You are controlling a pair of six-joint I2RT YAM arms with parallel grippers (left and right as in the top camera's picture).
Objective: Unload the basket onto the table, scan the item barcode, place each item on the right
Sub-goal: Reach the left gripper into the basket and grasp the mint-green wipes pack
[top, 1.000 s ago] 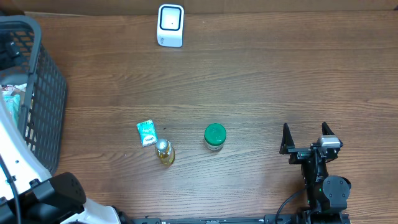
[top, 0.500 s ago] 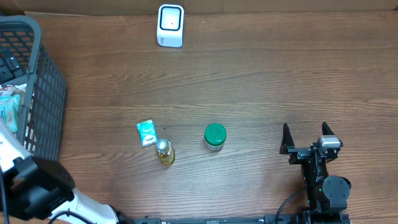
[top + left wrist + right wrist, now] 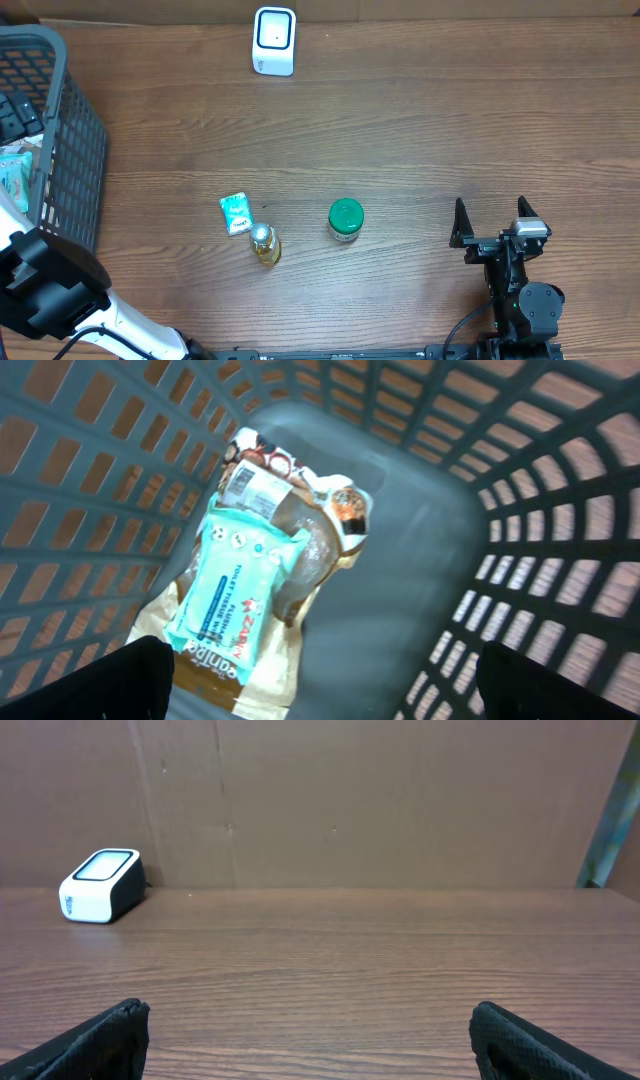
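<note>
Left wrist | our left gripper [image 3: 320, 695] jaws spread, empty, facing into basket [image 3: 520, 510] | wipes pack [image 3: 232, 605] left of centre, axis diagonal | right gripper [image 3: 490, 222] spread too, far off

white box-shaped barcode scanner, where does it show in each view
Overhead: the white box-shaped barcode scanner sits top centre-left, near the far edge of the brown wood-grain table.
Left wrist: not in it; only the inside of the grey plastic basket shows.
Right wrist: scanner at far left, on the table.
Shared landmark: that table, in overhead and right wrist.
</note>
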